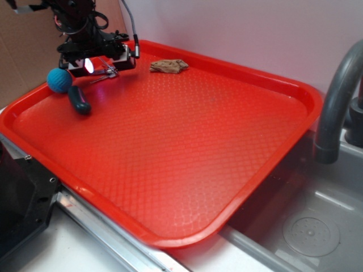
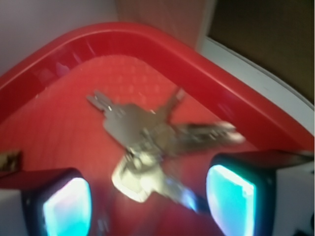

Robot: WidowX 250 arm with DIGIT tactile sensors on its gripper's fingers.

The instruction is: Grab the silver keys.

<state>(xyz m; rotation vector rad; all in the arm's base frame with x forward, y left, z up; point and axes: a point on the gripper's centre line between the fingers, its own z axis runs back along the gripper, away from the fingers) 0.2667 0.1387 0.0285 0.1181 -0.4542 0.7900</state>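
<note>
With the pincer [image 2: 147, 196] spread apart, the silver keys [image 2: 152, 142] just below look thin, slippery, loose; best clamped at the bunched middle.

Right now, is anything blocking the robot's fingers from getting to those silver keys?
Nothing visible does. In the wrist view the silver keys lie on the red tray between the open fingers. The blue ball and dark green thing sit off to one side.

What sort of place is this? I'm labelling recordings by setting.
Probably a kitchen-style sink counter, perhaps a mock-up: a grey faucet curves over a metal sink basin with a drain, and a red tray rests across its edge.
</note>
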